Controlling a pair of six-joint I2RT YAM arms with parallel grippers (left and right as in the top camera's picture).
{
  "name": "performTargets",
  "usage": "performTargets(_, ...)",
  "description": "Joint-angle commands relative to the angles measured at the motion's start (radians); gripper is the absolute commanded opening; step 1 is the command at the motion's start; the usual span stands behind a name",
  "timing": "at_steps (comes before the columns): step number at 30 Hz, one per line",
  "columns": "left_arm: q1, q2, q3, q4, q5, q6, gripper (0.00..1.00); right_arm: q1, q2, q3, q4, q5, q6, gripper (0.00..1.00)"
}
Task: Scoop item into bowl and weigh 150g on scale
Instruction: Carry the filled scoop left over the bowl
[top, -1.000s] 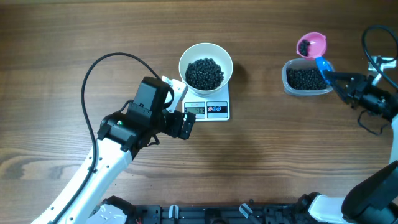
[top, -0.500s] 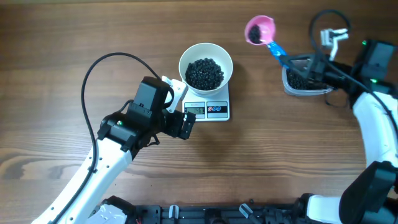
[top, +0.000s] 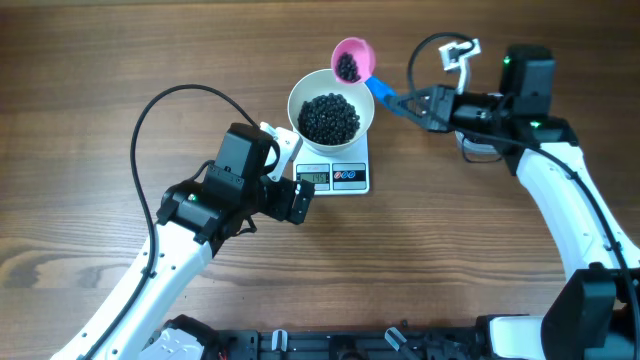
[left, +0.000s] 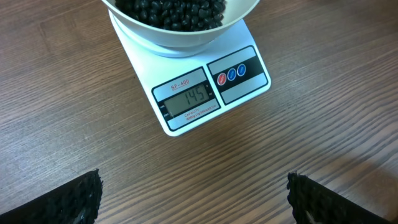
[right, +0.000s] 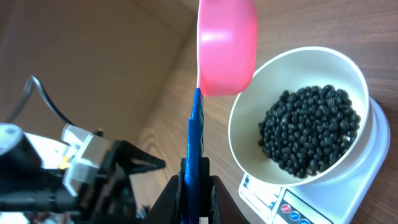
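Reaching right arm: stretched leftward across the far side of the table, with the right gripper (top: 424, 102) pointing toward the bowl (top: 294, 100).
Right jaws: pressed together on the blue handle of the pink scoop (top: 352, 60), whose cup hangs at the bowl's far right rim.
Left arm: bent over the near left of the table, with the left gripper (top: 291, 172) just left of the scale (top: 350, 177); its jaws are spread wide and hold nothing.
Black beans (top: 329, 117): a dark heap in the bowl, which sits on the scale.
Overhead only: a few beans lying inside the scoop.
Right wrist only: the scoop's pink underside, its contents hidden.
Left wrist most clearly: the display reading 145.
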Motion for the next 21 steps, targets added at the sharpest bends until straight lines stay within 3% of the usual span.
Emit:
performTargets(1,-0.005,0.004,0.019,0.003,-0.009,-0.003,1.0,0.04,0.013,-0.002,-0.029,0.126,-0.128,0.04)
performTargets(21,-0.005,0.004,0.019,0.003,-0.009,-0.003,1.0,0.16,0.013,-0.002,-0.152,0.486,-0.41,0.04)
